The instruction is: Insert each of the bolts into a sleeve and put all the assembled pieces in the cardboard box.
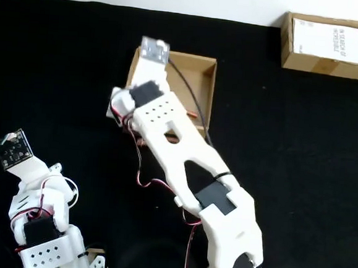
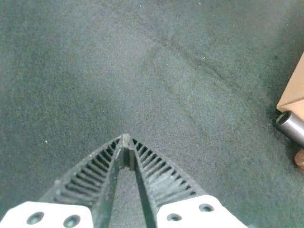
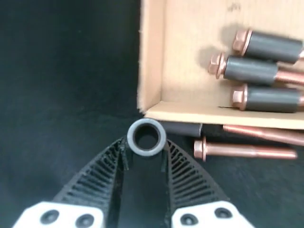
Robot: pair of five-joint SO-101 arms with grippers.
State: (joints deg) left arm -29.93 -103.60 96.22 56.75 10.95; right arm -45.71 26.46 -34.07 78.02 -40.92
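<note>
Currently my right gripper [image 3: 146, 145] is clamped on a grey sleeve [image 3: 147, 136]. The sleeve stands end-on between the fingers, its open bore facing the wrist camera, just outside the cardboard box [image 3: 151, 57] at one corner. A little past that, also outside the box and along its wall, a second dark sleeve [image 3: 183, 128] lies on its side on the black cloth [image 3: 61, 71]. Beside it a bare copper bolt [image 3: 247, 152] lies parallel to that wall, and another copper shank [image 3: 266, 133] lies between the bolt and the wall. Inside the box, three assembled pieces [image 3: 251, 70] lie side by side, each a bolt through a grey sleeve, all heads pointing the same way. My left gripper [image 2: 125, 145] has its fingertips pressed together on nothing, above bare cloth apart from the box. Farthest from the box, a second carton [image 1: 321, 66] holding white paper [image 1: 329, 39] rests at the cloth's far edge.
</note>
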